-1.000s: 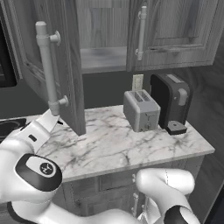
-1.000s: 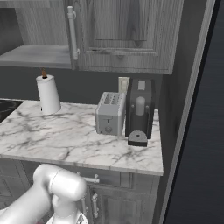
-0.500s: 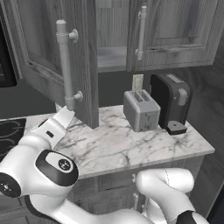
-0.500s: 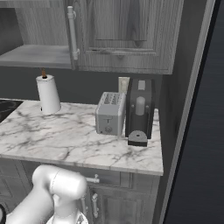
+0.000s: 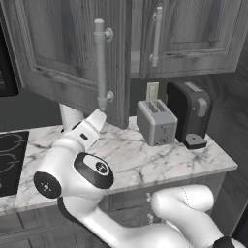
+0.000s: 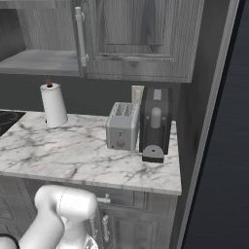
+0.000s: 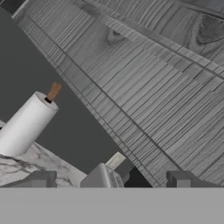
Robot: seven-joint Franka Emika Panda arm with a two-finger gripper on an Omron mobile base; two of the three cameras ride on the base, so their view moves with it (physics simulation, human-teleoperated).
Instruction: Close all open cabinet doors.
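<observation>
Glossy white rounded arm (image 5: 72, 164) with black circular joint caps and dark joints.

A shut cabinet door (image 6: 141, 36) hangs above the toaster (image 6: 122, 126) and coffee maker (image 6: 155, 124)

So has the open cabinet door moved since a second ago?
Yes. In the left base view the open door has swung right toward closing; its edge now reaches nearly to the toaster, which stayed put.

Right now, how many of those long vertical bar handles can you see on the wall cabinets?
2. One is on the open left door, swung out over the counter. The other is on the closed right door, above the toaster. More may sit outside the views.
</observation>
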